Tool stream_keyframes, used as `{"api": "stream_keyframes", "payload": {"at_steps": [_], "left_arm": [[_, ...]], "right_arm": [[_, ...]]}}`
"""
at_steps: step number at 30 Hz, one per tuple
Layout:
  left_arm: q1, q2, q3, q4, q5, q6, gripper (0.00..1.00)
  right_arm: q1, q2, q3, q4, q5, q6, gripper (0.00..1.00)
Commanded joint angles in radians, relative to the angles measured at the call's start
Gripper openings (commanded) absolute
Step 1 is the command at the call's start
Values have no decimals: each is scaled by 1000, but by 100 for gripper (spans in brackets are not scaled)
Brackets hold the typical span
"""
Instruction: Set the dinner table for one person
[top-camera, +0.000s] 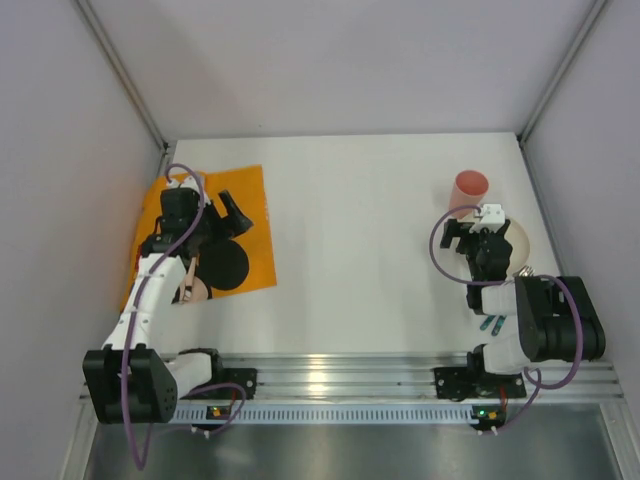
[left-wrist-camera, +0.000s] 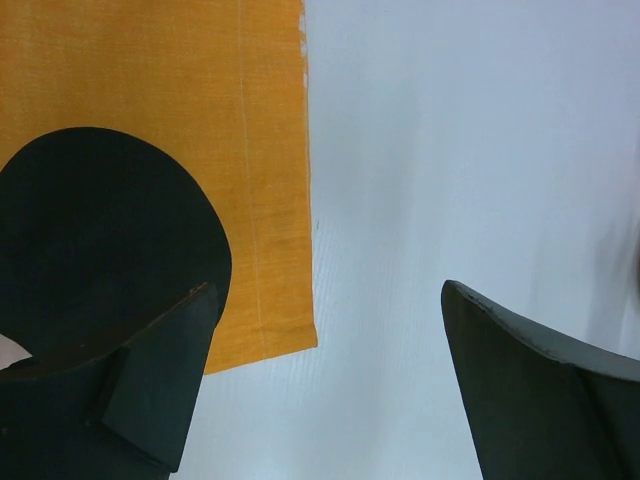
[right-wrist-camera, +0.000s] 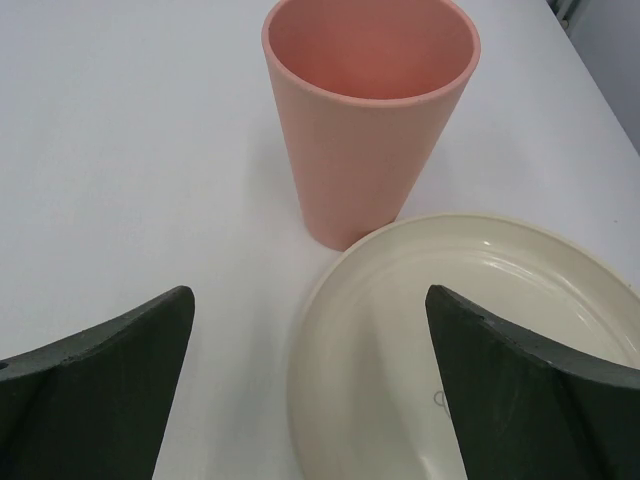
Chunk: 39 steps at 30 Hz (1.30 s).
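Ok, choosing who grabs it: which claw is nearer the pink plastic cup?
Right: right claw hovers just short of the pink plastic cup; left claw is across the white table, over the orange fabric placemat.

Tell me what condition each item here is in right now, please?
Pink cup: upright, empty.
Cream plate: right side up, empty.
Orange placemat: lying flat on the dinner table.
Left gripper: open, holding nothing.
Right gripper: open, holding nothing.

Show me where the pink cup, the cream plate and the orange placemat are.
Pink tapered plastic cup (right-wrist-camera: 370, 150): right wrist view, on its outer wall.
Cream round shallow plate (right-wrist-camera: 460, 320): right wrist view, on its bare inner surface.
Orange cloth placemat (left-wrist-camera: 150, 70): left wrist view, on plain orange weave.
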Motion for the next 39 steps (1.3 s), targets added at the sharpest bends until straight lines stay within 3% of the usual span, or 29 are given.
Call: {"api": "stream_keyframes", "payload": {"at_steps": [1, 7, 15, 18, 19, 21, 22, 23, 25, 26, 30, 33, 39], "left_arm": [[0, -12, 1, -62, -38, 19, 99], [0, -24, -3, -16, 57, -13, 99], [4, -47, -23, 151, 310, -128, 99], [7, -40, -58, 386, 502, -327, 99], [7, -38, -69, 553, 576, -394, 99], [6, -35, -98, 760, 614, -636, 99], [7, -32, -103, 857, 619, -727, 99], [7, -18, -105, 1087, 620, -910, 99], [4, 17, -80, 1343, 619, -1101, 99], [3, 66, -39, 1554, 605, -1272, 99], [0, 170, 88, 1949, 481, -1585, 99], [-14, 232, 191, 2088, 384, -1708, 99], [-20, 220, 228, 2030, 369, -1690, 99]], "right_arm": [[-1, 3, 8, 76, -16, -4, 100], [-1, 1, 9, 76, -16, -4, 100], [-1, 1, 9, 75, -18, -4, 100], [-1, 1, 8, 76, -18, -4, 100], [-1, 1, 8, 75, -18, -4, 100], [-1, 3, 8, 76, -16, -4, 100], [-1, 1, 9, 76, -16, -4, 100], [-1, 1, 8, 75, -18, -4, 100], [-1, 1, 9, 76, -18, -4, 100], [-1, 3, 8, 76, -16, -4, 100], [-1, 3, 9, 76, -18, -4, 100], [-1, 3, 8, 76, -18, -4, 100], [-1, 3, 8, 76, -18, -4, 100]]}}
